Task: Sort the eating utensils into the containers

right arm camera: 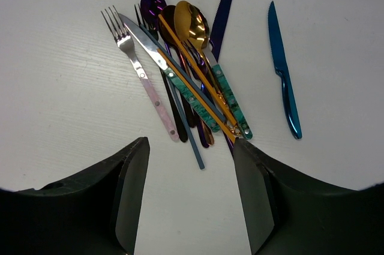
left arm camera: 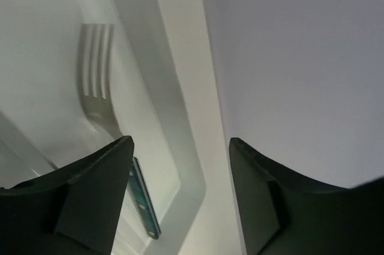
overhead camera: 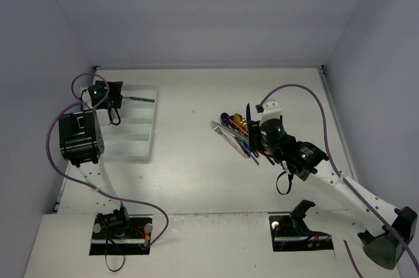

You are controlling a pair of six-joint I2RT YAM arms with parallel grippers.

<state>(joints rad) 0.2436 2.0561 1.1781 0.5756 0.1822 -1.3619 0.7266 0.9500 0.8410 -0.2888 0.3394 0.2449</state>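
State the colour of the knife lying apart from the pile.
Blue, metallic; the knife shows best in the right wrist view.

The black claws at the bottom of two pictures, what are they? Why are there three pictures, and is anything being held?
They are the tools of two robot arms, the left arm and the right arm, like simple pinching hands. One picture looks down from above on both arms. The other two come from cameras on the wrists, so each sees its own tool. The left tool is open over a white tray, where a fork lies. The right tool is open over a pile of colourful forks, knives and spoons on the table; a blue knife lies apart beside it. Neither tool holds anything.
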